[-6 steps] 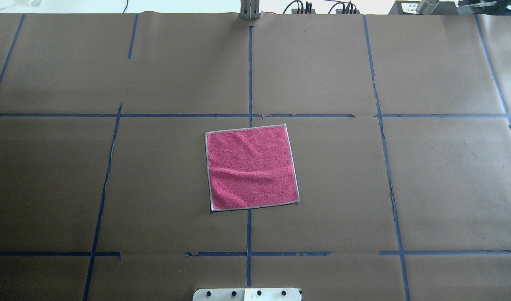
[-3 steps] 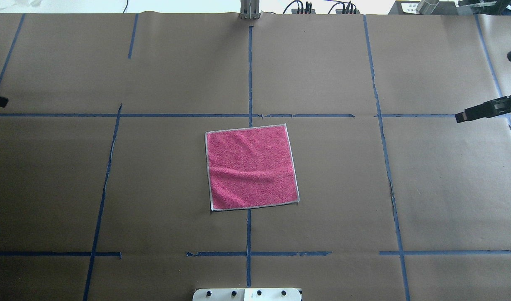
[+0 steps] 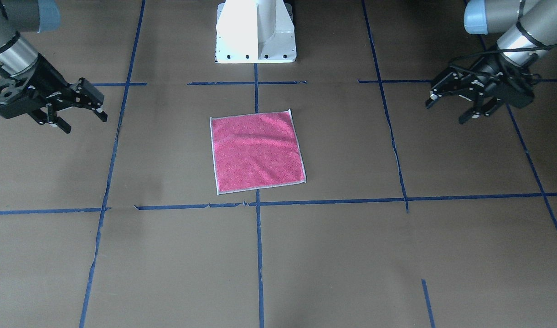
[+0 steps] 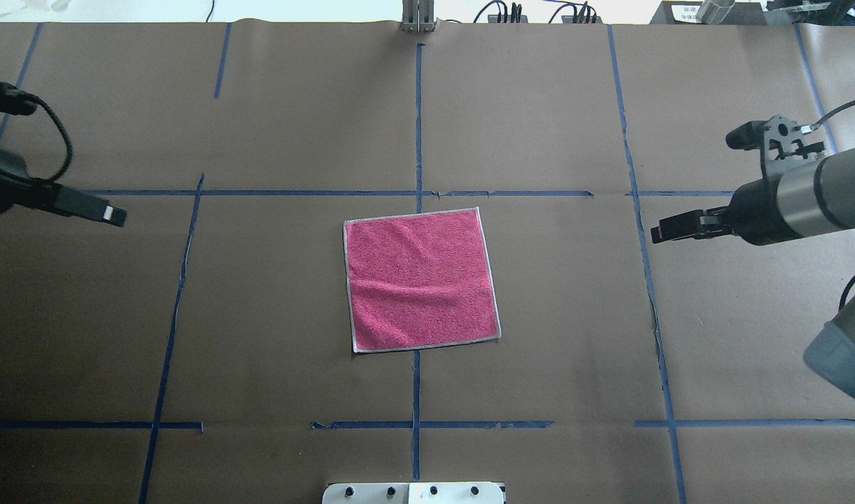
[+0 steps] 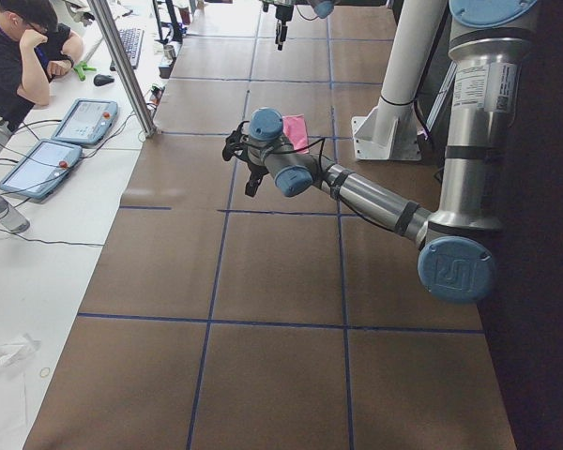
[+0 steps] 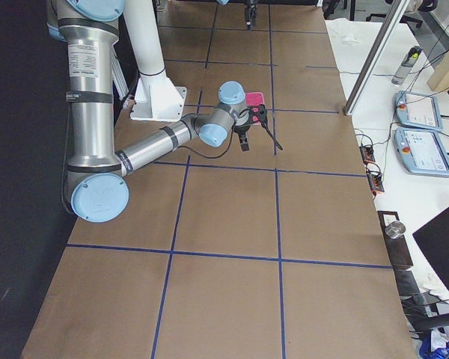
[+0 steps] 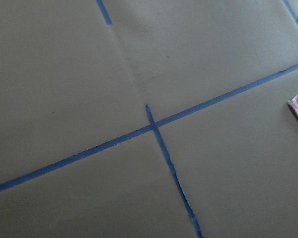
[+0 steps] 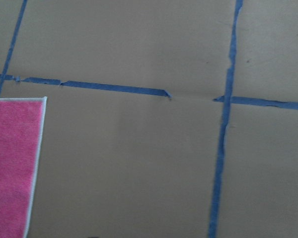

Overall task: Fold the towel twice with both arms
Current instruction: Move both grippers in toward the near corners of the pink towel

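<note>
Left black two-finger claw [image 3: 448, 108]: I see jaws spread. Right black two-finger claw [image 3: 85, 123] same. Square pink terry towel [image 3: 257, 152] flat between them, well apart.

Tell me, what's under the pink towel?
The towel lies flat on the brown table cover. A blue tape line runs in at its far edge and out at the near one. The covered stretch and the towel's underside are hidden.

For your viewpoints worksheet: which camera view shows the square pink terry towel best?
Overhead exterior: the pink terry towel lies whole, flat, unobstructed. Front-facing shows it whole too; wrist views catch only a part; side views, a small patch.
</note>
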Controlling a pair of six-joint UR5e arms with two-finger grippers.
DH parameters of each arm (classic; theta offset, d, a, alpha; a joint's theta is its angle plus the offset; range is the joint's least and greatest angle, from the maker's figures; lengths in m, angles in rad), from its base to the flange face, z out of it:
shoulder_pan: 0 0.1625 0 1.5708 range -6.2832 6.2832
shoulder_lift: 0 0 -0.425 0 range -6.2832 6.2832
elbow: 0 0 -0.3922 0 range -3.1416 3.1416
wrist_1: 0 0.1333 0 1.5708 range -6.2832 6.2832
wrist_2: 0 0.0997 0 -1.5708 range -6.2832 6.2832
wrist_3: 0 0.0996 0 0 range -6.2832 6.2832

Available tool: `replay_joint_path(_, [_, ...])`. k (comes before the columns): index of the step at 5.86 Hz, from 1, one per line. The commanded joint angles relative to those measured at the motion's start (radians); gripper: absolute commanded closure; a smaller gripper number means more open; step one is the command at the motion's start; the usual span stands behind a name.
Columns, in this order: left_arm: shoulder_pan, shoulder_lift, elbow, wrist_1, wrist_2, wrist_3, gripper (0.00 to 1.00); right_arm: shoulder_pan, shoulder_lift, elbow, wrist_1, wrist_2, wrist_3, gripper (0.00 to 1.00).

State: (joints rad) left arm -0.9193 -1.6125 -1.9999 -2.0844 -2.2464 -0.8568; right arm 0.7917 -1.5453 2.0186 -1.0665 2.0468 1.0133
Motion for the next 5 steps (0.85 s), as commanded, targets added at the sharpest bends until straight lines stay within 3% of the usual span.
replay_joint_path(1, [0.327, -0.047, -0.054, 0.007, 0.315, -0.3, 0.0, -0.196, 0.1, 0.011, -0.076, -0.209, 0.21, 0.0])
replay_joint_path(2, [0.418, -0.113, -0.049, 0.092, 0.374, -0.362, 0.0, -0.272, 0.191, 0.006, -0.208, -0.291, 0.313, 0.02])
replay_joint_path(3, [0.516, -0.235, -0.045, 0.268, 0.44, -0.437, 0.0, -0.37, 0.308, -0.015, -0.353, -0.362, 0.402, 0.03])
replay_joint_path(4, [0.592, -0.321, -0.01, 0.343, 0.514, -0.561, 0.2, -0.414, 0.356, -0.052, -0.374, -0.405, 0.427, 0.03])
replay_joint_path(5, [0.608, -0.358, 0.036, 0.342, 0.525, -0.647, 0.41, -0.417, 0.359, -0.072, -0.366, -0.408, 0.427, 0.03])
